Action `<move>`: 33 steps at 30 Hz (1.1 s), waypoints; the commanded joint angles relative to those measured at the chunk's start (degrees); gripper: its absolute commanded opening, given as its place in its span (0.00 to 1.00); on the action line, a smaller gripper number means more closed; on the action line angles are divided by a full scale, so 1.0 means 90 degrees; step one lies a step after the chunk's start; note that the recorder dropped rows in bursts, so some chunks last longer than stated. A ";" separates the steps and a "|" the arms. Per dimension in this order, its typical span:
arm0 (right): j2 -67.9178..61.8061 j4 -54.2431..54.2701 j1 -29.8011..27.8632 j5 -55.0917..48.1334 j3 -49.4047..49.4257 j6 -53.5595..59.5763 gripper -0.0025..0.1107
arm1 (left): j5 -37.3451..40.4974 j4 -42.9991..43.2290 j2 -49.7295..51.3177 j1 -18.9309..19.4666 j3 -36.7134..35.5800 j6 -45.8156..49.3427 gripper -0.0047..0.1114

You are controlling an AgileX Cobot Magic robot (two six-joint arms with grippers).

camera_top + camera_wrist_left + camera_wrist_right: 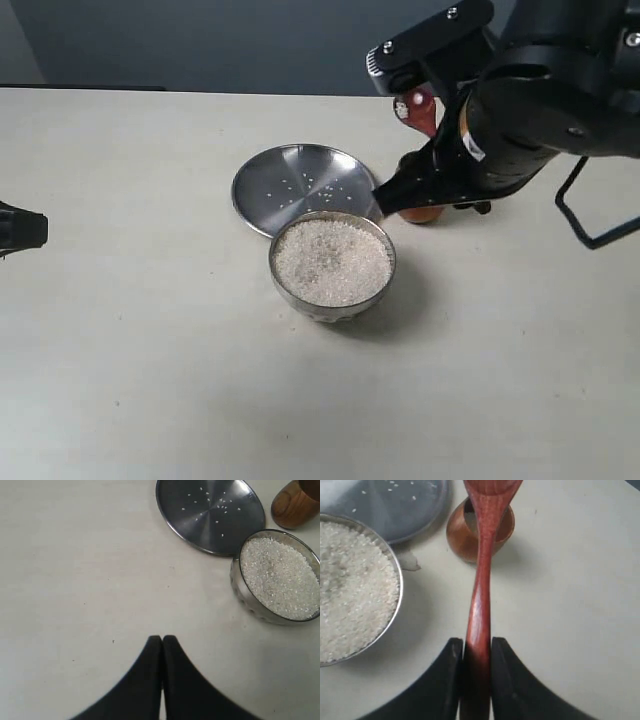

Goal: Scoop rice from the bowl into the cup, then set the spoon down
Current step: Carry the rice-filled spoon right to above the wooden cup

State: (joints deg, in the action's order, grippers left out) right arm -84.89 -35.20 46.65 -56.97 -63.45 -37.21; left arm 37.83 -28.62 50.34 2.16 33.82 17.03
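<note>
The glossy black right arm point(560, 60) swells into a bulky rounded wrist housing point(520, 120) bearing a small white label point(472, 148). Above the housing, a flat black bracket point(430, 35) shows silver screws point(452, 13); beside the housing hangs a thin black cable point(575, 222). The left gripper point(162, 641) and right gripper point(477, 645) have matte black, curved, tapering fingers.

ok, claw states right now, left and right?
Left claw: closed, holding nothing.
Right claw: closed on the spoon handle.

cup point(421, 213): mostly hidden behind the right arm point(520, 120)
spoon point(479, 580): head cut off by right wrist view's edge
</note>
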 commanded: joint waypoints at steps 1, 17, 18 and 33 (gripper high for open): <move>0.0063 -0.0087 -0.0614 0.0438 0.0029 0.0331 0.02 | -0.0050 -0.0023 0.0033 -0.0001 0.0039 -0.0004 0.04; -0.1267 -0.0694 -0.1332 0.0983 0.0029 0.0592 0.02 | -0.0050 -0.0023 0.0033 -0.0001 0.0039 -0.0004 0.04; -0.1300 -0.0665 -0.1445 0.0983 0.0029 0.0592 0.02 | -0.0050 -0.0023 0.0033 -0.0001 0.0039 -0.0004 0.04; -0.1408 -0.0280 -0.1766 0.1325 0.0029 0.0796 0.02 | -0.0050 -0.0023 0.0033 -0.0001 0.0039 -0.0004 0.04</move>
State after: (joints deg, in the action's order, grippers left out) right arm -97.57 -38.09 30.96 -45.45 -63.45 -31.07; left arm 37.83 -28.62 50.34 2.16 33.82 17.03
